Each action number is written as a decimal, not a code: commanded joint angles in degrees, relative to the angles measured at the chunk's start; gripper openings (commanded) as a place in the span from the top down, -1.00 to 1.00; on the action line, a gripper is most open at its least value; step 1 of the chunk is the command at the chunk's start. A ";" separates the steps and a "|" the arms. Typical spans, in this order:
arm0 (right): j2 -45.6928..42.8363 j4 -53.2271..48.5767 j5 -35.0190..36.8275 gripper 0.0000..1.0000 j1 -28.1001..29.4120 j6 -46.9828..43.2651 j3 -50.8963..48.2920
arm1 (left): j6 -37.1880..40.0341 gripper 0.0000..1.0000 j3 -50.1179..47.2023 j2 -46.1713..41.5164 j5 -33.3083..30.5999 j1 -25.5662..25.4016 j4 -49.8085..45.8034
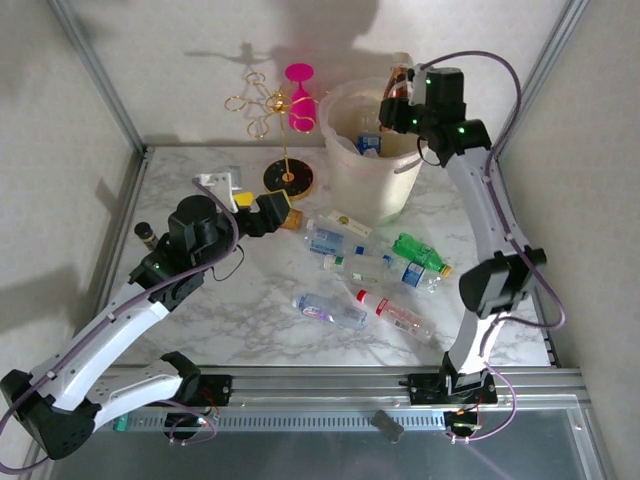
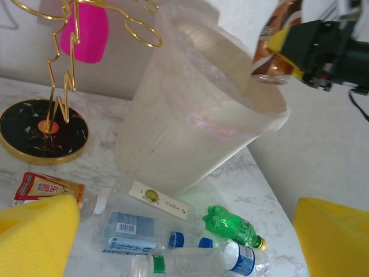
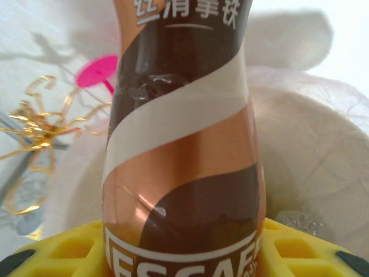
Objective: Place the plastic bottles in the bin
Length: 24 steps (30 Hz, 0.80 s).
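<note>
A white marble-patterned table [image 1: 220, 320] fills the floor of a pale-walled enclosure framed by aluminium posts, with a grooved metal rail across the bottom of the top view. At upper centre stands the bin [image 1: 365, 195], a cream translucent bucket with a thin liner folded over its rim, and at least one blue-labelled bottle [image 1: 368, 143] lies inside it. To its left is a gold wire stand [image 1: 262, 103] on a round black base, carrying a pink glass [image 1: 300, 98]. The remaining plastic bottles [image 1: 370, 275] lie scattered on their sides in the centre of the frame, just below the bin, among them a green bottle [image 1: 420, 252] at the right of the cluster. A tiny dark vial [image 1: 146, 234] stands near the left wall.

The left arm rises from lower left and bends toward the centre, its left gripper [image 1: 270, 208] just left of the scattered bottles; in the left wrist view its yellow fingers [image 2: 34, 236] stand wide apart with nothing between them. The right arm climbs the right side and folds over the bin. The right gripper [image 1: 400, 100] is clamped on a brown-labelled bottle [image 3: 184, 144], held upright above the bin's far right rim.
</note>
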 commanded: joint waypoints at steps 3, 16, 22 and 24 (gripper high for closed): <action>6.62 -8.68 0.49 0.15 0.12 -0.47 7.96 | 1.10 -0.88 -1.72 0.50 -0.50 -0.45 0.61; 15.58 -11.16 0.21 0.02 0.79 -1.62 10.82 | 0.24 -0.88 -2.96 0.93 1.00 -0.37 1.55; 16.99 -11.89 0.84 -0.19 1.75 -2.35 10.71 | 0.22 -0.90 -3.07 0.47 0.21 -0.37 1.42; 16.66 -11.75 1.01 -0.28 1.94 -2.33 10.81 | 0.24 -0.91 -3.07 0.38 -0.08 -0.37 1.33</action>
